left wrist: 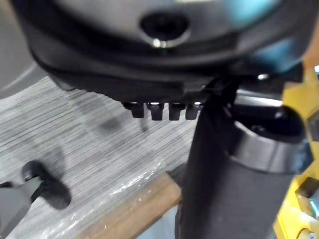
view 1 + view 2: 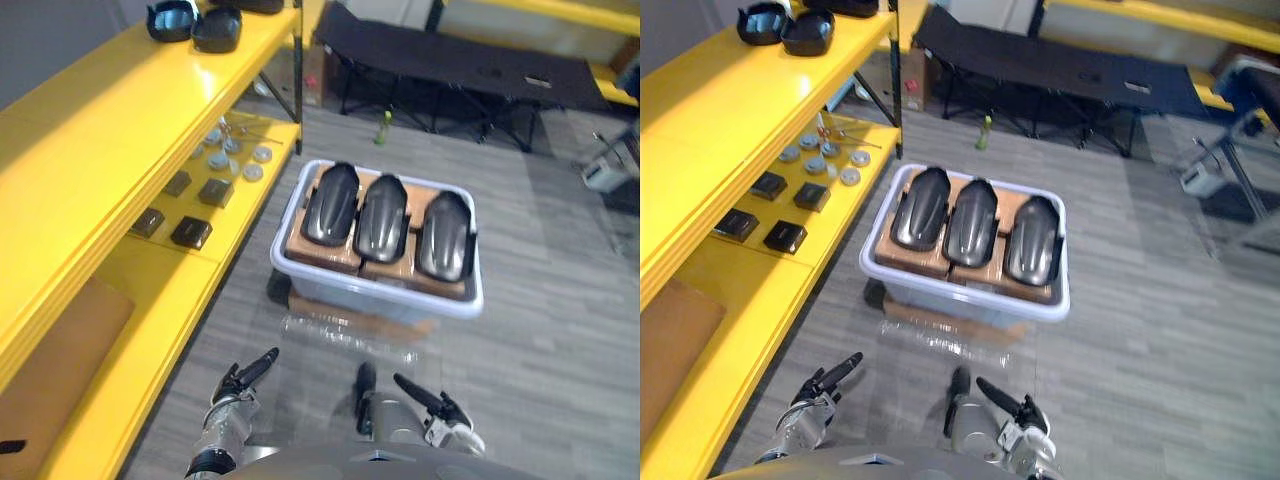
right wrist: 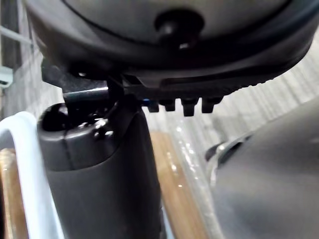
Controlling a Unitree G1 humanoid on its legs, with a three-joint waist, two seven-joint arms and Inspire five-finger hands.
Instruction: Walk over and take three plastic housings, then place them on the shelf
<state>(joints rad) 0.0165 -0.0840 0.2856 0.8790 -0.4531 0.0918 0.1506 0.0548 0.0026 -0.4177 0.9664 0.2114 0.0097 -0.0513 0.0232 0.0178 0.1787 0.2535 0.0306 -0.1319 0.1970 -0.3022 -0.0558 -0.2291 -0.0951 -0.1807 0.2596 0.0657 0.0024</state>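
Approach judged in progress: the left hand [image 2: 240, 385] and right hand [image 2: 432, 405] are hanging empty on the near side of the bin [image 2: 280, 245], with fingers straight and apart. To do this step well, the robot should be squaring up to the bin until the shells are lying within reach, then bringing a hand down over a curved back rather than an edge. Count: three plastic housings are sitting side by side inside the bin, namely the left housing [image 2: 330, 205], middle housing [image 2: 383, 218] and right housing [image 2: 445, 235]. Left of the bin, the yellow shelf [image 2: 120, 110] is carrying three dark shells [image 2: 172, 20] beyond it and four small dark squares [image 2: 190, 232] lower down.
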